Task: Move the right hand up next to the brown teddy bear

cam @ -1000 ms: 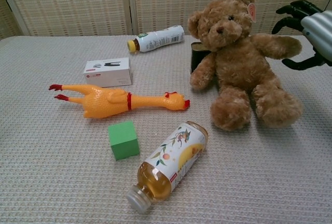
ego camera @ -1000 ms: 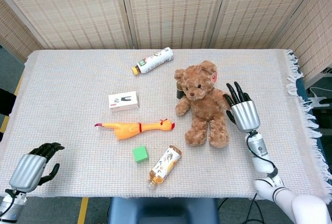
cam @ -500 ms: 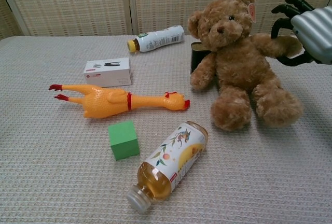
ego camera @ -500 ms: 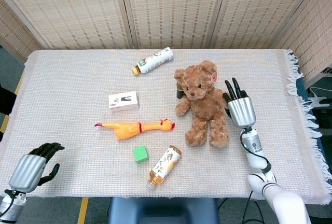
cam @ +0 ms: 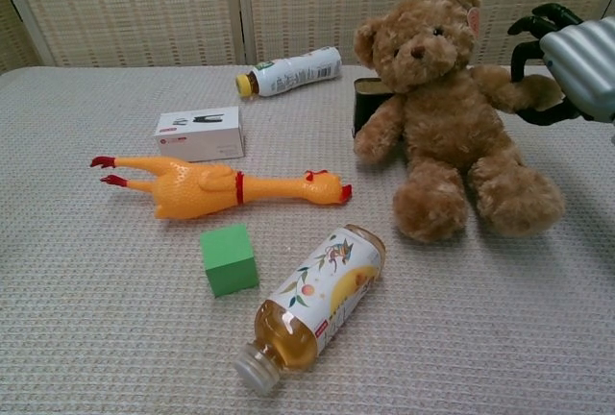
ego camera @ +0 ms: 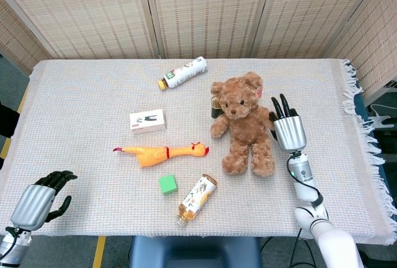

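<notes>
Woven cloth [ego camera: 80,82] is covering the table; the fluffy brown teddy bear [ego camera: 243,125] is sitting right of centre. Right hand [ego camera: 289,130], fingers apart and empty, is touching its arm; arrival seems complete, needing only steadying.

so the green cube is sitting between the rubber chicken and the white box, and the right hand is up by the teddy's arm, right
Not quite. In the head view the green cube lies on the near side of the rubber chicken, between it and the juice bottle; the white box is on the chicken's far side. The right hand is indeed beside the teddy bear's arm.
</notes>
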Available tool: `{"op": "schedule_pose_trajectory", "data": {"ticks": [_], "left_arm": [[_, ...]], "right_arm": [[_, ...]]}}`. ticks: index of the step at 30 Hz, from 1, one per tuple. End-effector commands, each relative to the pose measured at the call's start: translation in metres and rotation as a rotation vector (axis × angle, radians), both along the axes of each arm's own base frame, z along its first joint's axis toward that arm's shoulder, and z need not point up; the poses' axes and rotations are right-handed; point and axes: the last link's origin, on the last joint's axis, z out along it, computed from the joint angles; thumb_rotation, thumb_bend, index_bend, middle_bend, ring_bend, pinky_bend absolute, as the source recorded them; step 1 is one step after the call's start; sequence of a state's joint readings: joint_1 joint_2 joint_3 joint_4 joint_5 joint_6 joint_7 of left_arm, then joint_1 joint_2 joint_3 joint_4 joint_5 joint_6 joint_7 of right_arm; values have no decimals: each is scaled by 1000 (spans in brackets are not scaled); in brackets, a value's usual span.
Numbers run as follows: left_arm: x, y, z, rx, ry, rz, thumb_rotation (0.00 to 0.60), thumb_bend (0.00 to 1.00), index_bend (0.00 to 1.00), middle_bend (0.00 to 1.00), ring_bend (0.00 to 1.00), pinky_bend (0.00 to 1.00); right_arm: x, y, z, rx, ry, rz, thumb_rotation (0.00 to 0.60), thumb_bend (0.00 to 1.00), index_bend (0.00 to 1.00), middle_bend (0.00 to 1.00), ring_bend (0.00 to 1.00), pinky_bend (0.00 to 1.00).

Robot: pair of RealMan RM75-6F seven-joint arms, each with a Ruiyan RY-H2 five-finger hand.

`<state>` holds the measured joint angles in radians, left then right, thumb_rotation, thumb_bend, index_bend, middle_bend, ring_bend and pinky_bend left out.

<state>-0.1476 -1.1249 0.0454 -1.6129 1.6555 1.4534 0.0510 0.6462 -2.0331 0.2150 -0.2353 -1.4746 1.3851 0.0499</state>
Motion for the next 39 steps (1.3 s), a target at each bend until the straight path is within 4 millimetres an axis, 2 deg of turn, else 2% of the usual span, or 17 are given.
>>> {"op": "schedule_pose_trajectory", "data": {"ticks": [1, 8, 17, 24, 34, 36, 39], "left_arm": [[-1, 0, 0, -3, 4, 1, 600, 443, 270, 232, 222, 425], [-1, 0, -1, -6, 5, 2, 600, 444, 270, 231, 222, 425], [0, 0, -1, -5, 1, 4, 600, 443, 270, 232, 222, 424], [-1, 1, -1, -6, 1, 7, 600, 444, 270, 232, 223, 425], [0, 0, 0, -1, 3, 2, 600, 443, 270, 231, 223, 425], [-1, 0, -1, -4, 5, 6, 600, 443, 270, 232, 223, 425], [-1, 1, -1, -5, 4, 7, 600, 443, 270, 232, 223, 425]], "right_arm": [[0, 0, 1, -12, 10, -3, 600, 150, 546, 160, 66, 529], [9, 3, 7, -68, -44, 47, 600, 150, 547, 160, 66, 529], [2, 6, -2, -17, 18, 20, 600, 150, 546, 160, 66, 530], [10, 4, 8, -88, -23, 46, 600, 150, 546, 160, 66, 530], [0, 5, -1, -19, 17, 11, 600, 150, 545, 160, 66, 543], [2, 6, 2, -20, -19, 27, 600, 150, 512, 160, 66, 543], [-1, 11, 5, 11, -93, 50, 600, 150, 318, 157, 65, 543]]}}
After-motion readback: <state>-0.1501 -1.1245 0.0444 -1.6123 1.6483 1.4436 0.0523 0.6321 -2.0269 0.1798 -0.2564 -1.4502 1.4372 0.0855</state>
